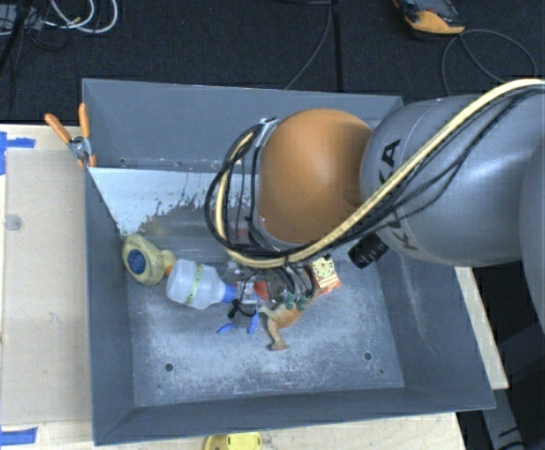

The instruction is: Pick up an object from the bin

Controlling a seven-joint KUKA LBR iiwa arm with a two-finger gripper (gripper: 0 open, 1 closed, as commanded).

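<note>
A grey metal bin [113, 364] is seen from above, its floor dusted with pale specks. The silver KUKA arm [460, 186] is stretched in from the right and is bent down over the middle of the bin. Its wrist is capped by a rounded orange cover [310, 172], and black and yellow cables [223, 204] are looped around that cover.

The gripper [258, 296] is lowered close to the bin floor, under the orange cover, and is largely hidden by it. Whether it is spread wide, drawn narrow or closed on anything cannot be told.

A small cluster of things is gathered right at the gripper, near the middle of the floor. A translucent white plastic bottle [193, 284] with a green band is laid on its side just to the left, its narrow end turned toward the gripper. A tan toy figure [280, 324] is laid just below the gripper, on the near side. A small orange patterned box [325, 274] is tilted just to the right. A small blue piece [234, 322] is seen just below the bottle's narrow end.

A yellowish round thing with a blue centre [142, 260] is placed to the left of the bottle, close beside it.
</note>
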